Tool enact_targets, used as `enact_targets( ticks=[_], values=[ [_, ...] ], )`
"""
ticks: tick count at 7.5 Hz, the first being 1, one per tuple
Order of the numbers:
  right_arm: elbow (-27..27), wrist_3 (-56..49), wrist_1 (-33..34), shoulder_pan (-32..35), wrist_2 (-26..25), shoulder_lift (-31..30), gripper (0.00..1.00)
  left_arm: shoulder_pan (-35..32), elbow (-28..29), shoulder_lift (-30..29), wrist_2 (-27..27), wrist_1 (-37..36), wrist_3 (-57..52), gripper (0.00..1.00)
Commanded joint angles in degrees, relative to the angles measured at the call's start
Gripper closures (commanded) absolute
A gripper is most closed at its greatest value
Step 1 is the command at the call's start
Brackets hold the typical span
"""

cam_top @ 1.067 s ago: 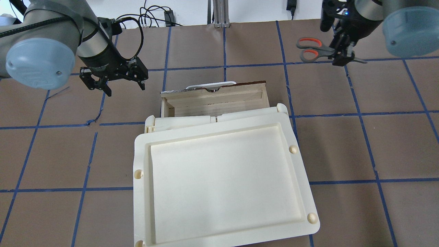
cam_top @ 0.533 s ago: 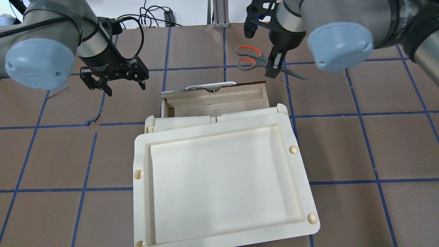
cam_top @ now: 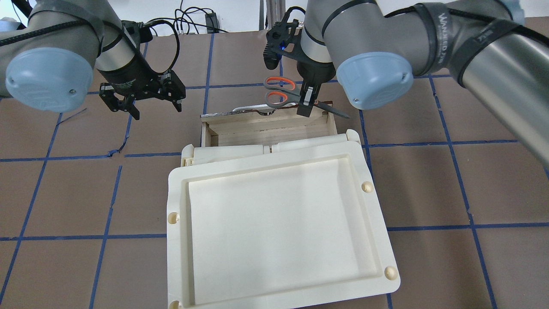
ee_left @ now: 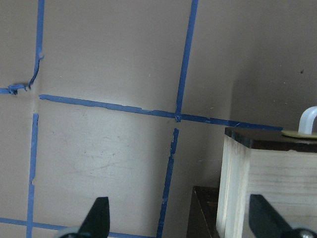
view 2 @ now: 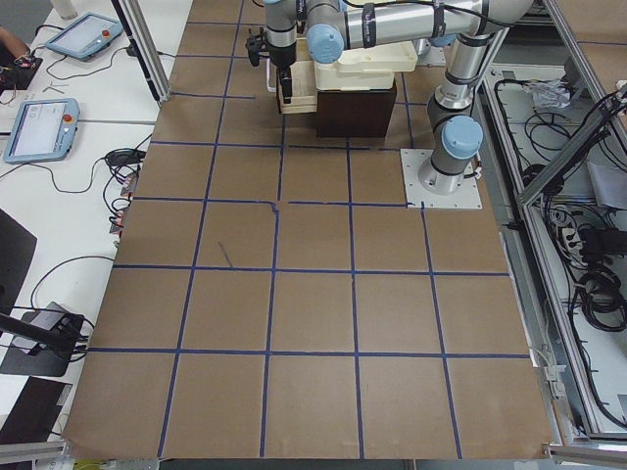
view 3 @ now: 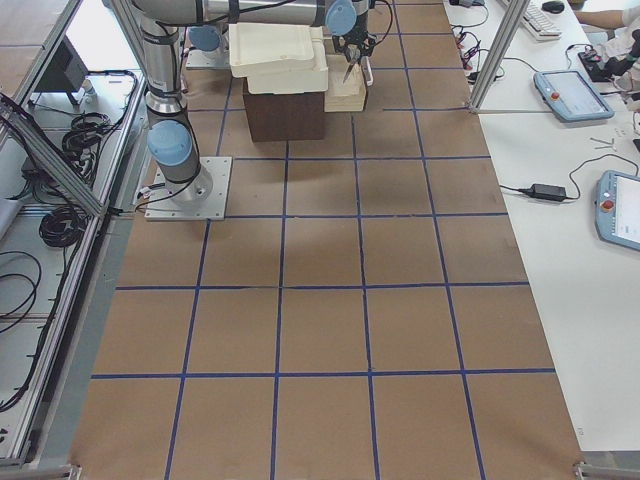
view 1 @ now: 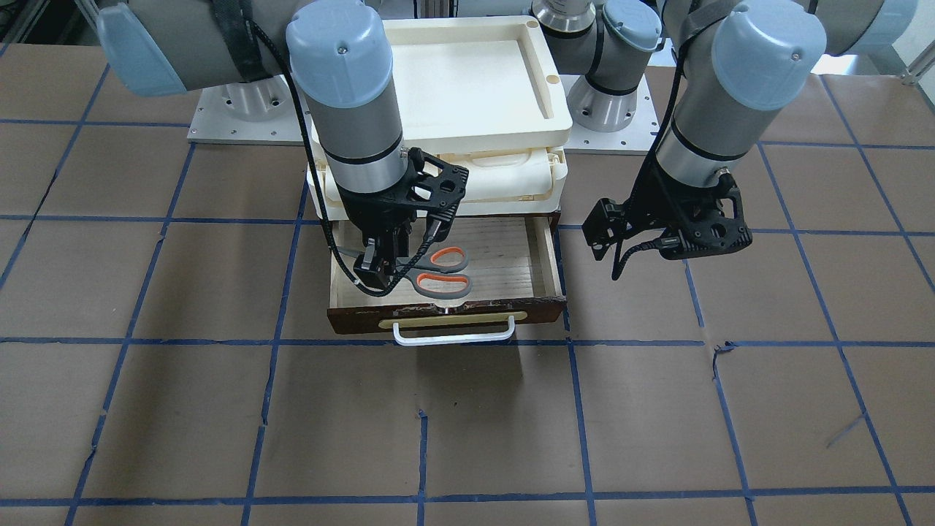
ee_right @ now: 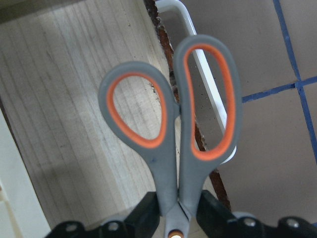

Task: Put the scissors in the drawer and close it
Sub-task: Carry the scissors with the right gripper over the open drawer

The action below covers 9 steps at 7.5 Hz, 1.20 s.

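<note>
The scissors, grey handles lined with orange, are held near the pivot in my shut right gripper. They hang over the open drawer at its front. In the overhead view the scissors sit above the drawer's dark front and white handle. The right wrist view shows the scissors' loops straddling the front edge, above the pale wood floor. My left gripper is open and empty, left of the drawer. The left wrist view shows its fingertips wide apart beside the drawer's corner.
A cream plastic tray sits on the cabinet above the drawer, with cream compartments under it. The white bar handle projects from the drawer front. Brown table with blue tape grid surrounds it.
My right arm has carried the scissors leftward from the far right of the table to above the drawer's front. The left arm has not moved.
</note>
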State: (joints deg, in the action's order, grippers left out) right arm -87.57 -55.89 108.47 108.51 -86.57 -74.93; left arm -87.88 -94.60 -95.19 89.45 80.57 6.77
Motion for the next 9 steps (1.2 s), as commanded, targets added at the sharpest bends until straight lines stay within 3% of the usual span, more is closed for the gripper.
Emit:
enact_targets(
  ticks=[1, 9],
  values=[
    [0.91, -1.93, -0.02, 1.52, 0.00, 1.80, 1.00, 0.43, -0.06, 0.36, 0.12, 0.11, -0.01, 0.00],
    [2.22, -6.08, 2.09, 5.04, -0.62, 5.41, 0.99, 1.31, -0.14, -0.08, 0.03, 0.55, -4.65, 0.00]
  ],
)
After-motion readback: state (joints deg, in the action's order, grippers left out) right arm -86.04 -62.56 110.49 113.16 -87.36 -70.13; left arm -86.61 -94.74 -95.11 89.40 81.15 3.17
